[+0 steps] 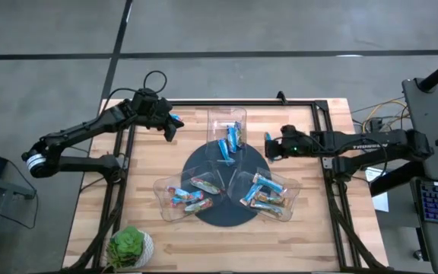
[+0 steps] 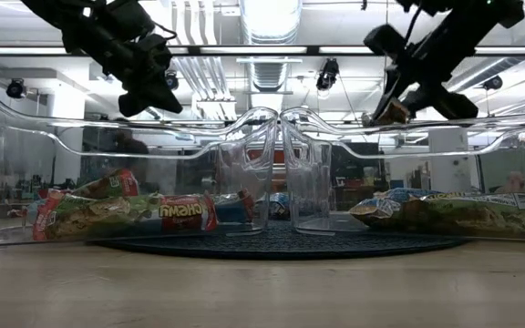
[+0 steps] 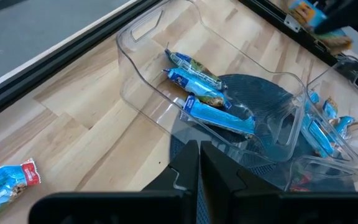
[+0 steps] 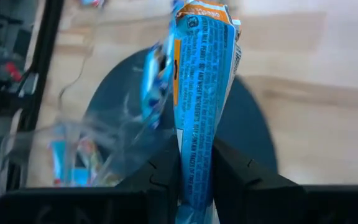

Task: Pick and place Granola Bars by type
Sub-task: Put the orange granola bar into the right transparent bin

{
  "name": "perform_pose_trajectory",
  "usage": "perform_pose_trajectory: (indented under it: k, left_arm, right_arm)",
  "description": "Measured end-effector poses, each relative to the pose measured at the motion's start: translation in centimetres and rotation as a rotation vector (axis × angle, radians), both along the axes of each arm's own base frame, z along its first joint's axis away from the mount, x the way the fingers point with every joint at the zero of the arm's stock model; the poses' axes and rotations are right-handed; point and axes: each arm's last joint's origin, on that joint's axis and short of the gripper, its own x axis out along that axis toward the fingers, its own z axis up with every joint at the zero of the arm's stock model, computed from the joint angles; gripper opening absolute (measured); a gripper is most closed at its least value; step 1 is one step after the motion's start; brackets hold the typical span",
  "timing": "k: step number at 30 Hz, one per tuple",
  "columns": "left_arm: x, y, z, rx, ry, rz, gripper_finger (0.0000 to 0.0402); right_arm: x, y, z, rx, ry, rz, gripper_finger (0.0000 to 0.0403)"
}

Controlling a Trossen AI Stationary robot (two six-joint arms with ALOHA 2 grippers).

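Three clear trays sit on a dark round mat (image 1: 226, 217). The far tray (image 1: 226, 120) holds blue granola bars (image 3: 213, 102). The near left tray (image 1: 166, 199) and near right tray (image 1: 289, 199) hold mixed blue and tan bars. One loose blue bar (image 3: 5, 182) lies flat on the wood by the left gripper (image 1: 170, 125). That gripper hovers shut and empty, left of the far tray. The right gripper (image 1: 268, 144) is raised to the right of the far tray, shut on a blue bar with an orange end (image 4: 204, 68). My right gripper pinches the blue and orange bar between its two fingers (image 4: 160, 168), on the bar's near end (image 4: 194, 146). The bar lies along the fingers and sticks out past their tips. The fingers come from the table's right. In the low view the bar (image 2: 392, 111) is lifted clear above the trays.
A small potted plant (image 1: 130, 245) stands at the table's near left corner. A dark metal frame (image 1: 325, 137) runs round the tabletop. Cables lie beyond the far right corner. Bare wood (image 1: 204, 247) shows near the mat's front.
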Motion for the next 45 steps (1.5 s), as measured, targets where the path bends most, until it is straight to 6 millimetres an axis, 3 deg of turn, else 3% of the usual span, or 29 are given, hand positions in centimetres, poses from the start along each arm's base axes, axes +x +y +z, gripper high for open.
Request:
perform_pose_trajectory:
  k: [23,35,45]
  left_arm:
    - [0.0,0.0,0.0,0.001,0.001,-0.001,0.0]
    - [0.0,0.0,0.0,0.006,0.002,-0.005,0.0]
    - [0.0,0.0,0.0,0.005,0.002,-0.004,0.0]
  right_arm:
    - [0.0,7.5,0.4,0.174,-0.078,0.314,0.0063]
    - [-0.1,9.3,0.7,0.173,-0.101,0.489,0.0063]
    - [-0.6,9.5,-0.1,0.189,-0.032,0.506,0.0063]
